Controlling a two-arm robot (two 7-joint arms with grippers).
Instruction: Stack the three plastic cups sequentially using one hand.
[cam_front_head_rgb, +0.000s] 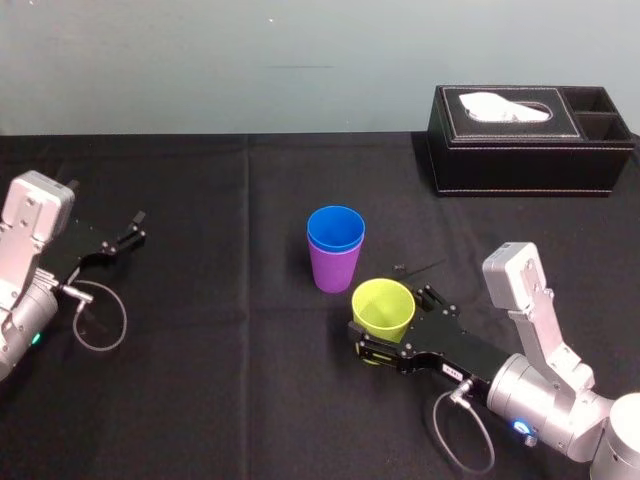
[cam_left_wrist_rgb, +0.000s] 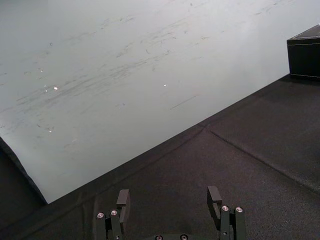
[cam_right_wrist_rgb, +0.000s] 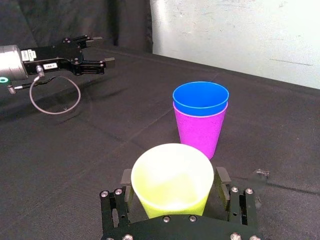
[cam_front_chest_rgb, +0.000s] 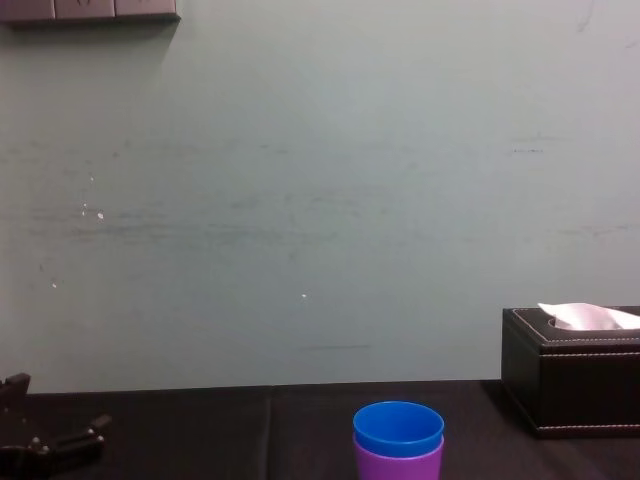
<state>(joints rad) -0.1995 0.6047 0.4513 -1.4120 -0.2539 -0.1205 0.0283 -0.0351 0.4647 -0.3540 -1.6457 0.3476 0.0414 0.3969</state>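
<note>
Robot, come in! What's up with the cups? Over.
Right tool open around yellow-green cup. Blue cup nested in purple cup. Left tool open, idle. Nothing blocking.

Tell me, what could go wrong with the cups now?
The right gripper is open around the yellow-green cup close beside the blue cup nested in the purple cup, so it might bump them over. The yellow-green cup is smooth and tapered, so it might slip out. The left gripper sits idle at the left.
</note>
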